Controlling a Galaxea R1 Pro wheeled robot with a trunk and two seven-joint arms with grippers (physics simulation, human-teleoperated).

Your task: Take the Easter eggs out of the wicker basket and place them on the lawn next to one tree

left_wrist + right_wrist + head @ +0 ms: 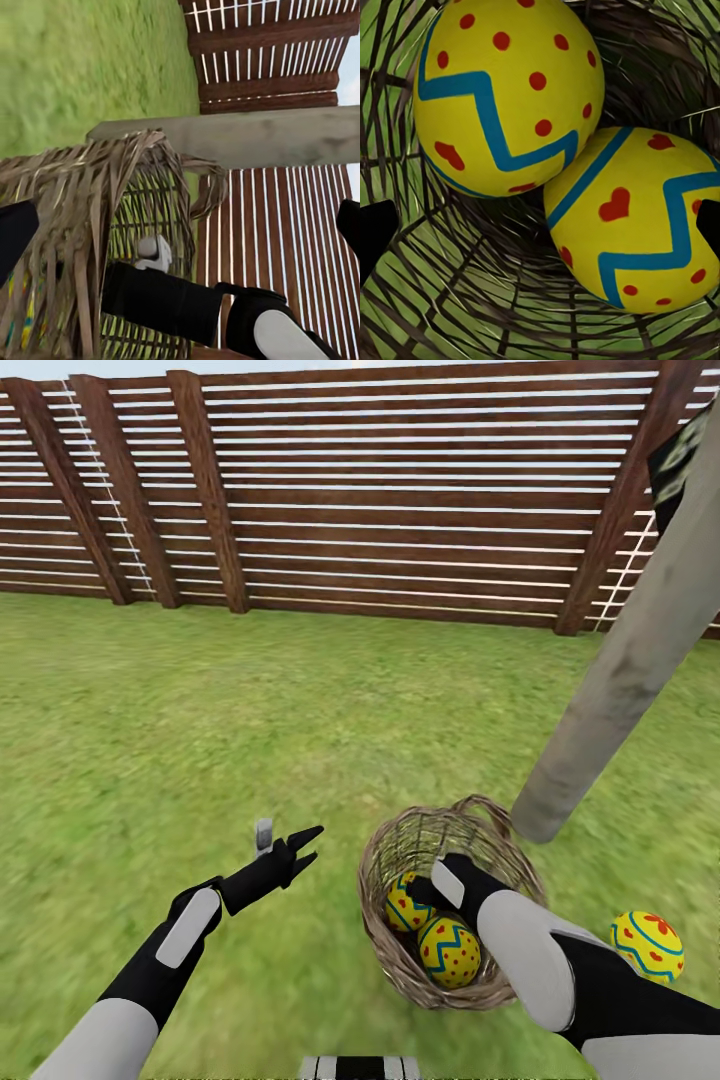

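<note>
The wicker basket (pixel 392 945) stands on the lawn (pixel 200 740) just in front of the tree (pixel 625 670), whose pale trunk leans up to the right. Two Easter eggs (pixel 451 952) (pixel 402 908) lie inside it, seen close up in the right wrist view (pixel 506 97) (pixel 637 225). A third egg (pixel 648 945) rests on the grass right of the basket, near the trunk's foot. My right gripper (pixel 541 229) is down inside the basket, open, its fingers either side of the two eggs without holding either. My left gripper (pixel 300 847) hovers open, left of the basket (pixel 82 217).
A brown fence (pixel 400 490) of horizontal slats closes off the garden behind the lawn. A dark panel with light markings (pixel 685 455) hangs at the upper right. My right forearm (pixel 530 950) crosses over the basket's rim. Open grass spreads to the left and ahead.
</note>
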